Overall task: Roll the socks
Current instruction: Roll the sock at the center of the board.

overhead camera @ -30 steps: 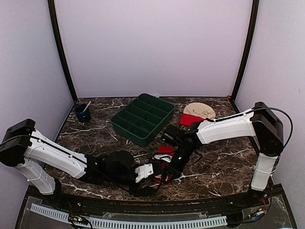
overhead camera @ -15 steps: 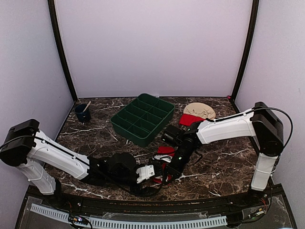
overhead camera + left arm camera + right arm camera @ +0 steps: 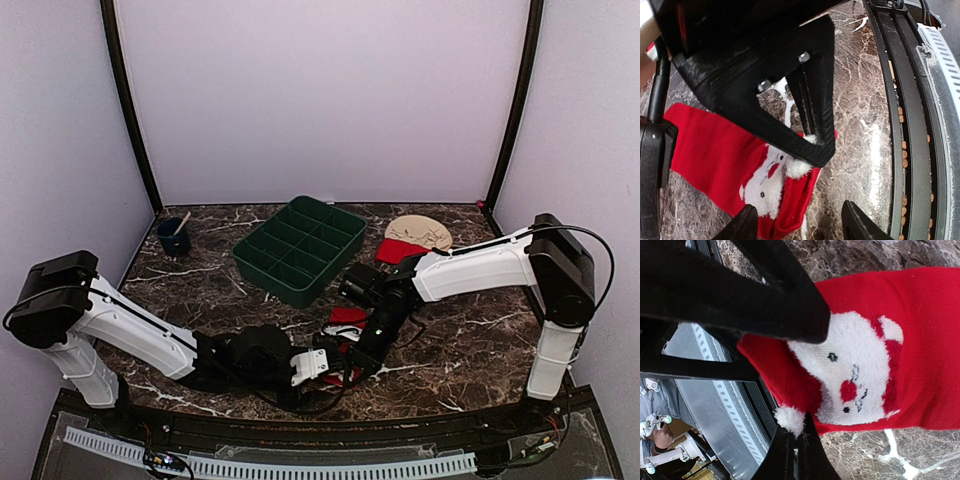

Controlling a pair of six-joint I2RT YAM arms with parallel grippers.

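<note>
I am pinching the sock [image 3: 920, 340] edge with the closed right gripper [image 3: 792, 440]; the left gripper [image 3: 800, 222] is still open but closing, so I am aiming it squarely over that edge.

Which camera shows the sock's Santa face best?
The right wrist camera: the Santa face on the sock fills it. The left wrist shows it partly, behind the right gripper. From above, only red scraps show.
</note>
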